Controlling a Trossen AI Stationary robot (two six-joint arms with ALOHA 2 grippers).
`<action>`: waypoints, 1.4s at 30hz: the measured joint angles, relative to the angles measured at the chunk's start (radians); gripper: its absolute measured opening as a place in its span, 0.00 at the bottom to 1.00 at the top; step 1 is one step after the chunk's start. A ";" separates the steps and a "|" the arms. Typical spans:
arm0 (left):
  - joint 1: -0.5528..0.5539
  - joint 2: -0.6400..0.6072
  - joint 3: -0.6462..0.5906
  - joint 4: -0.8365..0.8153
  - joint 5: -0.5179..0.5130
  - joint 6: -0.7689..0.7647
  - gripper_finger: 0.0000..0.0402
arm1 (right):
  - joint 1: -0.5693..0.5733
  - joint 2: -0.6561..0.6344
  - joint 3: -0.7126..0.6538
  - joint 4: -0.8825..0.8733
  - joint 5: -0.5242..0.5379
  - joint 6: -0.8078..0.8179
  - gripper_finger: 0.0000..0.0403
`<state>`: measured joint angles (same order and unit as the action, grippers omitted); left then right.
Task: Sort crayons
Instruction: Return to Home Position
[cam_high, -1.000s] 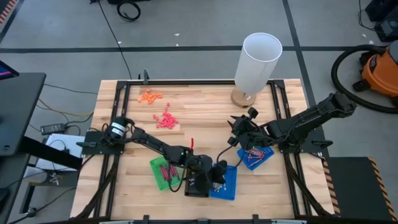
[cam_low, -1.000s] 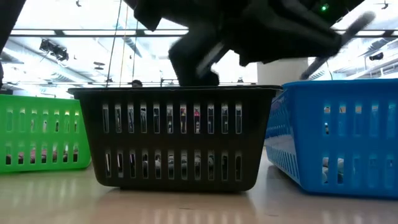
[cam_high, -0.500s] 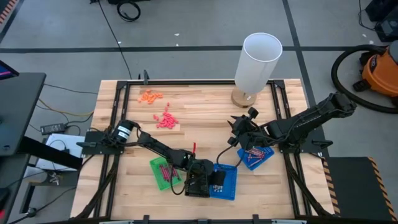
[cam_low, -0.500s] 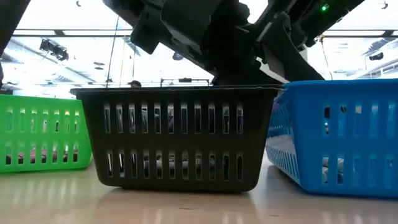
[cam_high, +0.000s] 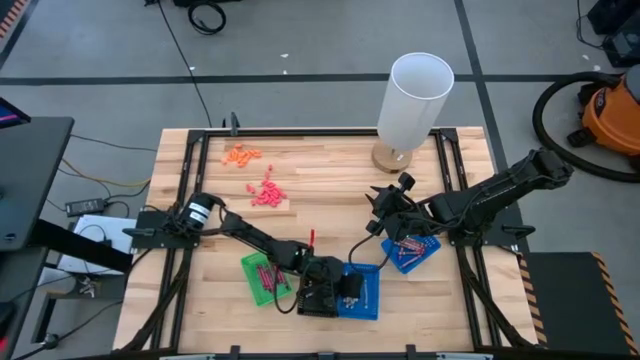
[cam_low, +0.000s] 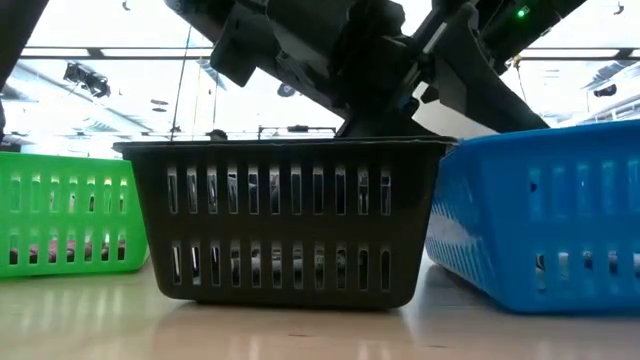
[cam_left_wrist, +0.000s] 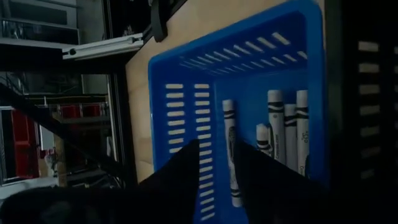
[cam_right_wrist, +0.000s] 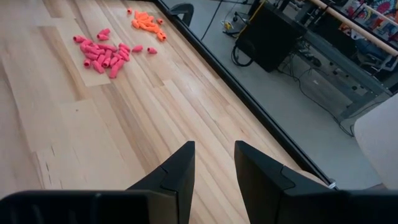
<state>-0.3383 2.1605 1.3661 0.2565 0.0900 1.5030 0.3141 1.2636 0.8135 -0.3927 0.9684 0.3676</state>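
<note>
The left gripper (cam_left_wrist: 216, 152) hangs low over the left blue basket (cam_high: 366, 296), at lower centre of the high view. Its 2 fingers are a narrow gap apart and hold nothing. Empty fingers over that basket suit a drop already made, so drawing the arm back looks like the step in hand.

Its wrist camera shows 5 pale crayons (cam_left_wrist: 275, 127) with dark bands lying roughly side by side on the basket floor. Just left of that basket stands a black basket (cam_high: 318, 298), whose contents I cannot make out. Left again is a green basket (cam_high: 262, 278) holding dark red crayons (cam_high: 266, 274).

The right gripper (cam_right_wrist: 213, 155) waits right of centre by the second blue basket (cam_high: 412, 252), fingers likewise parted and empty. That basket holds a few reddish crayons (cam_high: 405, 243).

I see no crayon loose on the table (cam_high: 330, 170). Only orange bits (cam_high: 242, 154) and pink bits (cam_high: 267, 193) lie there, at upper left.
</note>
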 joint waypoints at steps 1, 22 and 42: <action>-0.001 -0.003 -0.001 -0.001 -0.001 0.000 0.27 | 0.000 0.000 0.000 0.000 0.000 0.000 0.30; 0.001 -0.269 -0.001 -0.295 -0.159 -0.141 0.28 | 0.008 0.000 0.000 -0.004 0.003 0.008 0.30; 0.021 -0.614 -0.001 -0.888 -0.353 -0.599 0.26 | 0.018 0.000 -0.001 -0.020 0.007 0.017 0.30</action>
<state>-0.3171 1.5466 1.3651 -0.6312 -0.2633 0.9038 0.3325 1.2633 0.8127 -0.4129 0.9756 0.3843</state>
